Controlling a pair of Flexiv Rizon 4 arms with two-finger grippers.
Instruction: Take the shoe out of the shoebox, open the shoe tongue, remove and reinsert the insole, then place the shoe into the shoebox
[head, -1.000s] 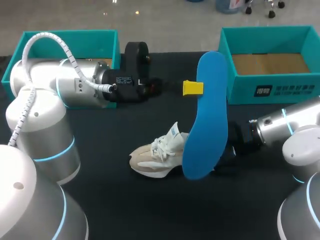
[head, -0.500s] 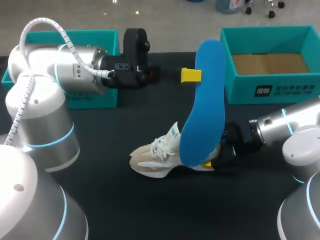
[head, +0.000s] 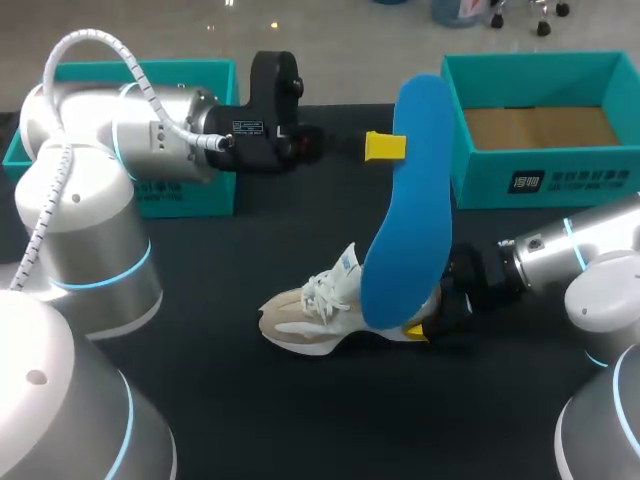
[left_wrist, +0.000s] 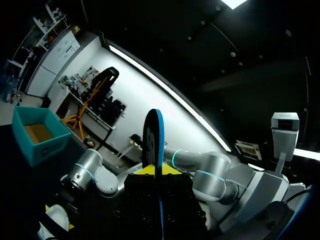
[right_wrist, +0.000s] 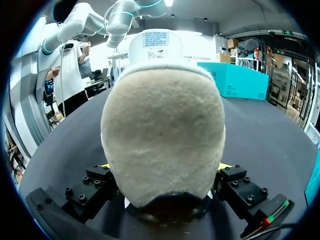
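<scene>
Insole step, likely reinsertion. Left gripper (head: 390, 147) clamped on top of tall blue foam insole (head: 410, 220), lower end at beige mesh sneaker (head: 310, 315) on black table (head: 220, 390). Right gripper (head: 425, 325) clamped on heel (steadying). Next: slide insole toeward.

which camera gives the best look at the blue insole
The head view: the insole shows its broad blue face, standing over the shoe. The left wrist view sees it only edge-on; the right wrist view shows just the shoe's heel.
</scene>
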